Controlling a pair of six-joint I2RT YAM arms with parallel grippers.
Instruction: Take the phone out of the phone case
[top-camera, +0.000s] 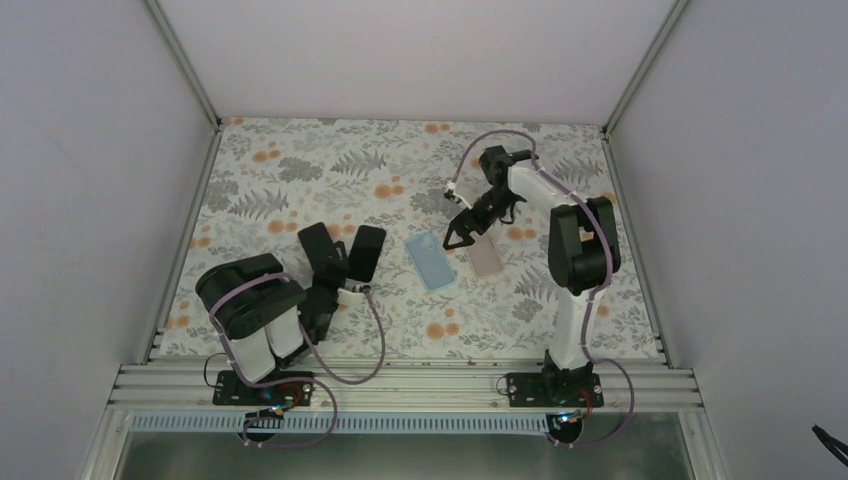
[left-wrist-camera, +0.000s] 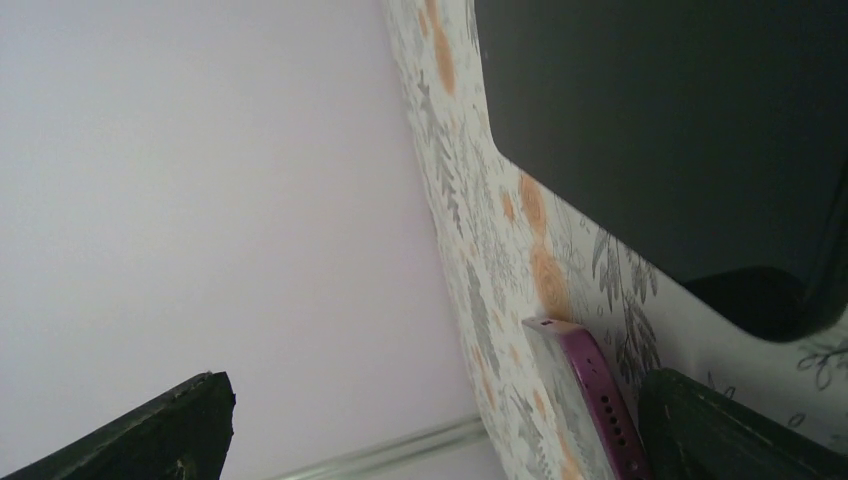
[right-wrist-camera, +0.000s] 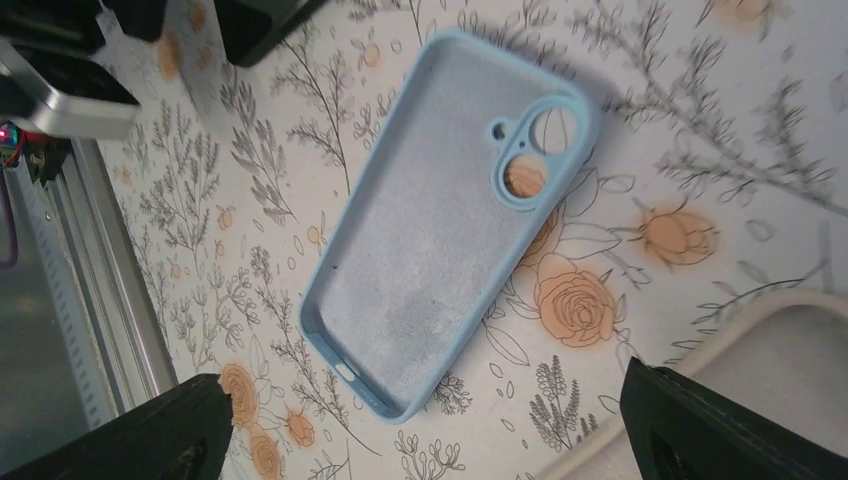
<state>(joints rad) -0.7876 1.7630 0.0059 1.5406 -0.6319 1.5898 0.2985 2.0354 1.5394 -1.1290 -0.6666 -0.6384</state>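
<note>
the blue case (top-camera: 432, 261) lies flat near the middle of the table (top-camera: 300, 160), open side up. in the right wrist view it is empty, its grey lining bare and the table's flowers showing through the camera cut-out at its far end (right-wrist-camera: 440, 230). just to its right, apart from it, lies a beige case (top-camera: 486, 257), also flat; only its corner shows in the right wrist view (right-wrist-camera: 790, 360). the right fingers (top-camera: 459, 239) hover over the gap between the two cases, spread wide and holding nothing, touching neither. at the near left the left arm is folded low, and the left fingers (top-camera: 336, 285) point away from the base toward two dark slabs lying side by side on the table, the left slab (top-camera: 318, 246) angled to the far left, the right slab (top-camera: 366, 252) nearly straight. in the left wrist view the fingers stand well apart and grip nothing. a phone (left-wrist-camera: 590, 400) with a purple edge and a row of small holes lies flat on the table just beside one finger, and a black slab fills the upper right of that view. i cannot tell which dark slab in the top view is the purple-edged phone, nor whether a case wraps it.
</note>
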